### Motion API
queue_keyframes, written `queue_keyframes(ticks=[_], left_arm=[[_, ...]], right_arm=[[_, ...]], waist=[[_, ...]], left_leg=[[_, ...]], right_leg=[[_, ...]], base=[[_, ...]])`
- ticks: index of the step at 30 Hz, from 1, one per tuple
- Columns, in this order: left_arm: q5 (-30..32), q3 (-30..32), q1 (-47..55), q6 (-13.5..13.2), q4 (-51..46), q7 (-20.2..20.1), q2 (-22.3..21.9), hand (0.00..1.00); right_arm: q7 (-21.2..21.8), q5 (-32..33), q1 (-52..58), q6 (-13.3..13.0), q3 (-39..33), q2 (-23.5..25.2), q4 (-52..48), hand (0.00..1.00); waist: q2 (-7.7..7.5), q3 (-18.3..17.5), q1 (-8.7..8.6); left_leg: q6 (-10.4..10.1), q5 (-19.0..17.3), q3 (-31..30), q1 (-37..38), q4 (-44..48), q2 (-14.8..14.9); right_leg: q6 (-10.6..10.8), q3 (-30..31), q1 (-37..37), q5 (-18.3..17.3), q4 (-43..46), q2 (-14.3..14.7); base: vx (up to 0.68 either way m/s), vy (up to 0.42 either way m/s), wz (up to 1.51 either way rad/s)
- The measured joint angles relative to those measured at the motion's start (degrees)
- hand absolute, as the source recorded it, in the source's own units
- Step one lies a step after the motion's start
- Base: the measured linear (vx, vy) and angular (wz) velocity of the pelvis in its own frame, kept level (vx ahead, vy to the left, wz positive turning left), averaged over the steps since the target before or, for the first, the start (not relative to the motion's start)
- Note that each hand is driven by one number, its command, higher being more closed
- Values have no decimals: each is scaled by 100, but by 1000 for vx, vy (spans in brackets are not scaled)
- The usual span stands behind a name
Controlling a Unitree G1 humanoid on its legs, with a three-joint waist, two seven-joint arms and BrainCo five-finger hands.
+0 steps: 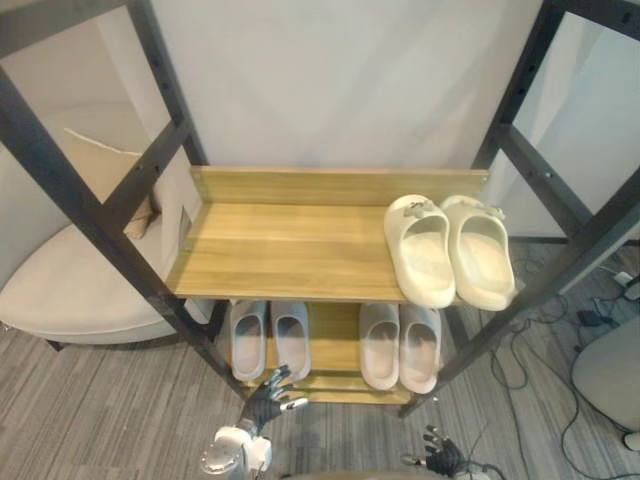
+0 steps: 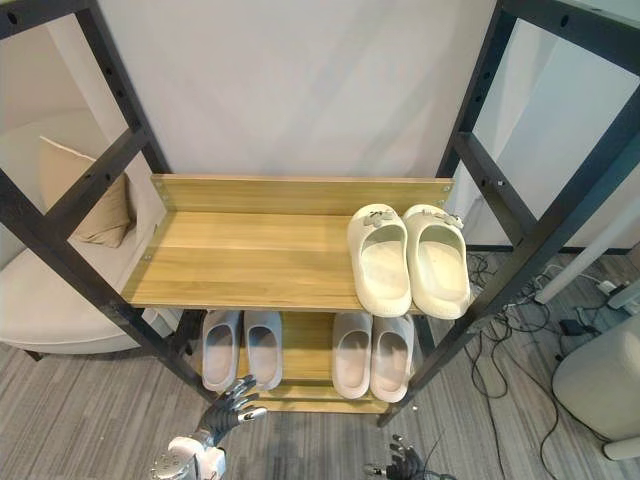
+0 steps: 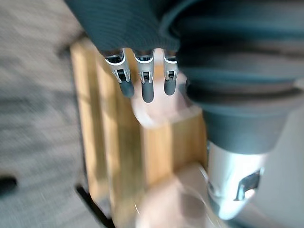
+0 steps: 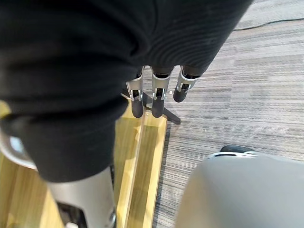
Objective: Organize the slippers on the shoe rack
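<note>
A cream pair of slippers [image 1: 447,249] lies side by side on the right end of the wooden upper shelf [image 1: 270,250] of the shoe rack. On the lower shelf [image 1: 335,345] rest a pale grey pair [image 1: 268,338] at the left and a pale pink pair [image 1: 400,345] at the right. My left hand [image 1: 268,398] hovers low in front of the grey pair, fingers spread and holding nothing. My right hand [image 1: 440,455] hangs near the floor in front of the rack's right leg, its fingers [image 4: 154,102] relaxed and empty.
Black metal posts [image 1: 70,195] and diagonal braces frame the rack on both sides. A white armchair with a beige cushion [image 1: 70,280] stands at the left. Cables [image 1: 560,350] lie on the grey floor at the right, beside a pale rounded object [image 1: 610,370].
</note>
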Motion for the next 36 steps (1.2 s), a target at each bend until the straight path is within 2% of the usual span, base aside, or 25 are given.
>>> queue_keyframes(ticks=[6, 16, 17, 18, 20, 21, 22, 23, 24, 25, 26, 27, 28, 29, 30, 31, 33, 35, 36], left_arm=[[566, 188, -18, 1, 524, 448, -50, 0], [801, 487, -43, 21, 1243, 840, -269, 0], [831, 531, -112, 22, 1290, 871, -270, 0], [832, 510, -375, 21, 1301, 941, -277, 0], [829, 534, -441, 17, 1287, 973, -290, 0], [830, 583, -468, 4, 1285, 987, -265, 0], [830, 644, -477, 12, 1286, 1032, -299, 0], [830, 662, -483, 3, 1284, 1039, -313, 0], [829, 686, -514, -2, 1275, 1049, -381, 0], [822, 718, -530, -11, 1235, 1058, -473, 0], [820, 817, -625, -12, 1213, 1058, -619, 0], [821, 843, -664, -12, 1182, 1059, -703, 0], [821, 851, -672, -12, 1127, 1061, -718, 0], [826, 845, -672, -12, 1110, 1058, -724, 0], [827, 852, -720, -9, 1098, 1059, -735, 0], [829, 850, -769, 0, 1100, 1057, -762, 0], [851, 769, -794, 2, 1304, 1040, -838, 0], [899, 717, -852, 7, 1428, 1036, -847, 0], [955, 726, -887, 13, 1598, 1037, -845, 0]], right_arm=[[-111, 1, -53, 5, -170, 128, 1, 0], [-266, 0, -318, 27, -184, 184, 241, 0], [-270, -1, -419, 30, -131, 204, 242, 0], [-296, 5, -481, 47, -105, 244, 209, 0], [-312, 6, -477, 65, -20, 341, 211, 0], [-315, 7, -521, 66, 6, 430, 206, 0], [-310, 7, -619, 65, 86, 513, 199, 0], [-310, 7, -647, 66, 111, 541, 191, 0], [-311, 4, -661, 64, 119, 591, 172, 0], [-328, 13, -597, 64, 112, 564, 117, 0], [-351, 17, -551, 64, 104, 561, -3, 0], [-378, 18, -555, 64, 98, 556, -46, 0], [-423, 20, -587, 64, 75, 584, -62, 0], [-469, 37, -633, 64, 46, 616, -64, 0], [-502, 64, -683, 59, -5, 650, -76, 0], [-510, 65, -703, 59, -6, 645, -75, 0], [-520, 67, -611, 66, -64, 623, -68, 0], [-516, 68, -560, 63, -184, 609, -67, 0], [-514, 68, -545, 60, -248, 577, -65, 0]], waist=[[-21, 20, 9], [-45, 77, 46], [-74, 149, 70], [-190, 325, 37], [-390, 354, 69], [-444, 381, 182], [-384, 467, 327], [-363, 493, 325], [-333, 496, 240], [-253, 481, 211], [-109, 554, 269], [-71, 617, 300], [-72, 644, 321], [-75, 649, 319], [-80, 659, 304], [-64, 671, 297], [-58, 667, 248], [13, 628, 171], [125, 591, 165]], left_leg=[[-1, 1, 7, 10, -18, -2], [-4, 15, 18, 39, -59, -15], [3, 29, -12, 11, -47, -82], [37, 98, -690, -228, 59, -317], [-21, 113, -926, -375, 173, -419], [-62, 130, -942, -432, 187, -443], [-140, 175, -1057, -582, 291, -400], [-161, 160, -1149, -680, 393, -395], [-233, 112, -1418, -950, 717, -369], [-270, 87, -1697, -1225, 988, -366], [-345, 37, -1937, -1486, 1213, -223], [-386, 65, -1951, -1542, 1265, -156], [-440, 181, -1846, -1636, 1285, -69], [-373, 330, -1559, -1687, 1186, 34], [-229, 212, -720, -1770, 1354, 234], [-163, 27, -202, -1862, 1754, 359], [26, -642, 980, -1790, 2866, 660], [105, -915, 1286, -1643, 3096, 828], [56, -1101, 1479, -1527, 3082, 976]], right_leg=[[0, 2, 5, 1, -1, 2], [7, 11, -39, -18, 96, -8], [21, 44, -190, -210, 489, -74], [-79, 1438, -694, -836, 1785, -69], [-66, 1948, -724, -1121, 1871, -53], [-24, 1963, -747, -1281, 1850, -72], [-45, 2058, -750, -1357, 1981, 49], [-75, 2164, -759, -1374, 2031, 119], [-114, 2277, -744, -1389, 1969, 233], [-188, 2130, -695, -1342, 1791, 311], [-311, 1706, -581, -1167, 1494, 441], [-358, 1523, -501, -1108, 1428, 479], [-411, 1283, -469, -1075, 1401, 529], [-480, 1060, -469, -1035, 1383, 533], [-564, 751, -504, -982, 1268, 488], [-589, 589, -499, -958, 1260, 457], [-577, 21, -407, -946, 1294, 238], [-542, -177, -385, -927, 1285, 172], [-439, -347, -367, -891, 1257, 155]], base=[[0, 0, 0], [-1, -1, 0], [-68, -81, 119], [-73, -98, 158], [-61, -87, 127], [-53, -120, 39], [-56, -138, 29], [-75, -180, 72], [-67, -131, 116], [-108, -160, 164], [-103, -113, 136], [-121, -107, 124], [-115, -100, 99], [-150, -112, 105], [-172, -119, 90], [-122, -66, 81], [-64, -4, 98], [-37, 91, 83], [-23, 149, 78]])
